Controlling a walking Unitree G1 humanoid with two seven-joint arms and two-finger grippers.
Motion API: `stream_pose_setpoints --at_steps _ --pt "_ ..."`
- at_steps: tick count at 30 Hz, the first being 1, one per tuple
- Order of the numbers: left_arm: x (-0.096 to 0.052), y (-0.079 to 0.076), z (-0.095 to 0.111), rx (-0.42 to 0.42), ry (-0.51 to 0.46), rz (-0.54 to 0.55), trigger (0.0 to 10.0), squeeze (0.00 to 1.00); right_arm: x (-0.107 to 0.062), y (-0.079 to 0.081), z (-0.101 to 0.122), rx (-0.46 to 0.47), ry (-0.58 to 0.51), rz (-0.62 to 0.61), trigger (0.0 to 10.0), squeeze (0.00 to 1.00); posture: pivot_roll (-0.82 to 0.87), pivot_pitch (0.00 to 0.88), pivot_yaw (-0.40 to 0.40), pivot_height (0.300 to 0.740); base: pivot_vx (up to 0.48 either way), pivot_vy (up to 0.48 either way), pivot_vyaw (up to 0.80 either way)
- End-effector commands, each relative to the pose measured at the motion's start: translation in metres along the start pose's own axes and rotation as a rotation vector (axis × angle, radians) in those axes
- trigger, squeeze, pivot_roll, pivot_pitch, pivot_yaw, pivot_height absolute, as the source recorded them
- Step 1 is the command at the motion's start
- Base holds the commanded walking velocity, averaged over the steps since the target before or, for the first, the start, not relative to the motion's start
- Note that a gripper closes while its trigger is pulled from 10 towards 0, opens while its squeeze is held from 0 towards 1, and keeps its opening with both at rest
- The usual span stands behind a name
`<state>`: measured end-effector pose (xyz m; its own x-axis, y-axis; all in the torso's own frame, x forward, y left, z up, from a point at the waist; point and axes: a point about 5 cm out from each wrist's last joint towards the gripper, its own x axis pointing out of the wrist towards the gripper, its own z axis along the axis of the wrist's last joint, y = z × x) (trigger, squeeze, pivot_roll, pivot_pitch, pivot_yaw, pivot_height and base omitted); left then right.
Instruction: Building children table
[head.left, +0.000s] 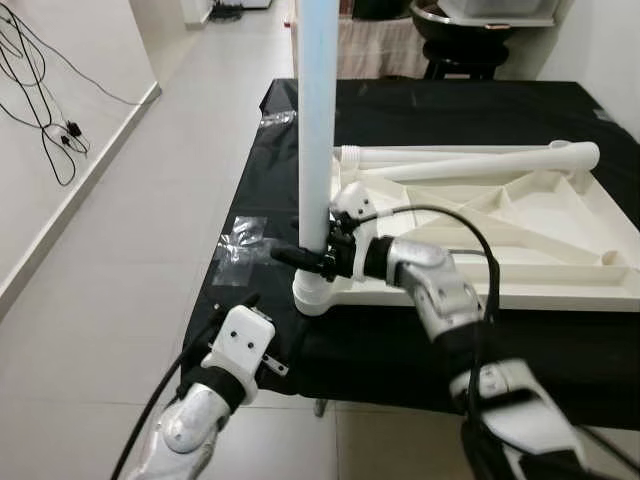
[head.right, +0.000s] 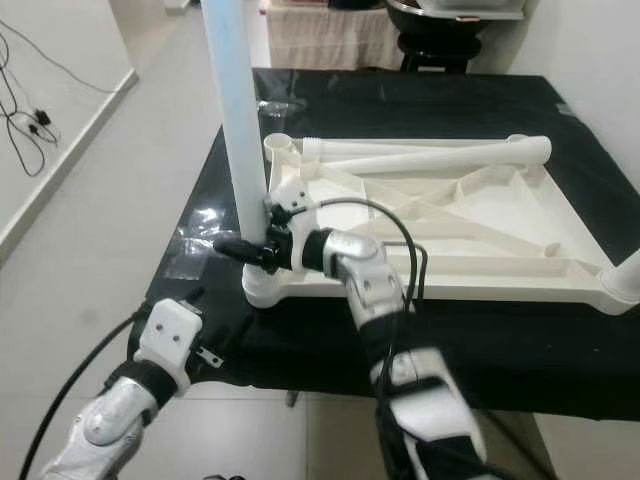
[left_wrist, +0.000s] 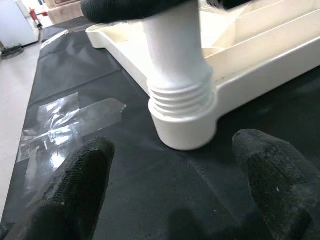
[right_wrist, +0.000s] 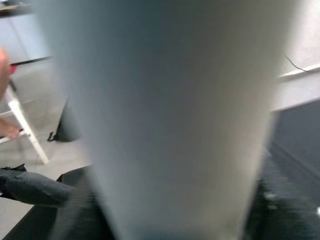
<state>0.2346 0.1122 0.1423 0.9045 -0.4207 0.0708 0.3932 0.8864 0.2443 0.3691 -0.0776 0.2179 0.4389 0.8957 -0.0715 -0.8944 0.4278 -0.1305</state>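
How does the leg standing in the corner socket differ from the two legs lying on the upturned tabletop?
The standing leg is upright, its threaded end seated in the corner socket; the loose legs lie flat across the tabletop, not yet fitted. The right claw grips the standing leg near its base; nothing holds the loose legs. The standing leg looks faintly bluish, the loose ones cream-white. All are plain round plastic tubes.

An overturned tabletop (head.left: 520, 230) was laid on the table (head.left: 420, 105); an upright leg (head.left: 318, 120) was set in its front-left corner socket (head.left: 318, 292), loose legs (head.left: 470, 160) behind.
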Motion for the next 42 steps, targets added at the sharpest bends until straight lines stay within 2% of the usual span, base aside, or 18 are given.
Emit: stream_pose_setpoints --at_steps 1,11,13,15,19,20,22,23,29,30,31,32,35,36,38,40,41,42 --pt "-0.002 -0.002 -0.005 0.002 0.014 -0.003 10.0 0.0 -0.005 -0.003 -0.006 0.027 0.0 -0.008 0.0 0.0 0.16 0.19 -0.023 0.74 0.0 0.0 0.0" --pt "-0.02 -0.014 -0.003 -0.081 0.025 -0.056 10.0 0.0 -0.037 -0.005 -0.022 0.013 0.071 0.027 0.0 0.0 0.11 0.208 -0.023 0.74 0.0 0.0 0.0" --pt "-0.024 -0.017 -0.003 -0.079 0.029 -0.053 10.0 0.0 -0.046 0.001 -0.032 0.059 0.084 -0.074 0.0 0.0 0.1 0.217 -0.04 0.74 0.0 0.0 0.0" --pt "-0.029 -0.016 -0.005 -0.079 0.036 -0.028 10.0 0.0 -0.078 0.03 -0.065 0.202 0.178 -0.795 0.0 0.0 0.09 0.232 -0.04 0.74 0.0 0.0 0.0" --pt "-0.029 -0.016 -0.005 -0.079 0.036 -0.028 10.0 0.0 -0.078 0.03 -0.065 0.202 0.178 -0.795 0.0 0.0 0.09 0.232 -0.04 0.74 0.0 0.0 0.0" --pt "-0.03 -0.014 -0.007 -0.089 0.037 -0.013 10.0 0.0 -0.088 0.058 -0.078 0.247 0.248 -0.898 0.0 0.0 0.09 0.236 -0.025 0.74 0.0 0.0 0.0" --pt "-0.03 -0.014 -0.007 -0.089 0.037 -0.013 10.0 0.0 -0.088 0.058 -0.078 0.247 0.248 -0.898 0.0 0.0 0.09 0.236 -0.025 0.74 0.0 0.0 0.0" --pt "-0.028 -0.011 -0.009 -0.09 0.035 -0.008 10.0 0.0 -0.083 0.07 -0.08 0.232 0.26 -0.885 0.0 0.0 0.08 0.205 -0.006 0.74 0.0 0.0 0.0" --pt "-0.024 -0.009 -0.012 -0.087 0.035 -0.014 10.0 0.0 -0.069 0.069 -0.079 0.211 0.24 -0.81 0.0 0.0 0.09 0.186 0.006 0.74 0.0 0.0 0.0" --pt "-0.019 -0.006 -0.014 -0.084 0.034 -0.018 10.0 0.0 -0.055 0.063 -0.073 0.186 0.191 -0.747 10.0 0.0 0.1 0.174 0.004 0.74 0.0 0.0 0.0" --pt "-0.019 -0.006 -0.014 -0.084 0.034 -0.018 10.0 0.0 -0.055 0.063 -0.073 0.186 0.191 -0.747 10.0 0.0 0.1 0.174 0.004 0.74 0.0 0.0 0.0" --pt "-0.014 -0.005 -0.016 -0.088 0.038 -0.025 10.0 0.0 -0.045 0.053 -0.065 0.171 0.122 -0.684 10.0 1.0 0.1 0.166 0.003 0.74 0.0 0.0 0.0" --pt "-0.011 -0.004 -0.017 -0.098 0.04 -0.029 10.0 0.0 -0.036 0.047 -0.053 0.151 0.046 -0.557 10.0 1.0 0.1 0.158 -0.002 0.74 0.0 0.0 0.0" --pt "-0.009 -0.004 -0.017 -0.108 0.043 -0.03 10.0 0.0 -0.031 0.044 -0.04 0.117 -0.017 -0.388 10.0 1.0 0.11 0.151 -0.004 0.74 0.0 0.0 0.0" --pt "-0.007 -0.005 -0.017 -0.115 0.042 -0.034 10.0 0.0 -0.029 0.041 -0.03 0.078 -0.044 -0.238 10.0 1.0 0.11 0.15 -0.01 0.74 0.0 0.0 0.0" --pt "-0.007 -0.005 -0.017 -0.115 0.042 -0.034 10.0 0.0 -0.029 0.041 -0.03 0.078 -0.044 -0.238 10.0 1.0 0.11 0.15 -0.01 0.74 0.0 0.0 0.0" --pt "-0.006 -0.006 -0.017 -0.113 0.039 -0.037 10.0 0.0 -0.03 0.037 -0.023 0.02 -0.033 -0.16 10.0 0.0 0.11 0.146 -0.014 0.74 0.0 0.0 0.0" --pt "-0.006 -0.006 -0.017 -0.113 0.039 -0.037 10.0 0.0 -0.03 0.037 -0.023 0.02 -0.033 -0.16 10.0 0.0 0.11 0.146 -0.014 0.74 0.0 0.0 0.0"
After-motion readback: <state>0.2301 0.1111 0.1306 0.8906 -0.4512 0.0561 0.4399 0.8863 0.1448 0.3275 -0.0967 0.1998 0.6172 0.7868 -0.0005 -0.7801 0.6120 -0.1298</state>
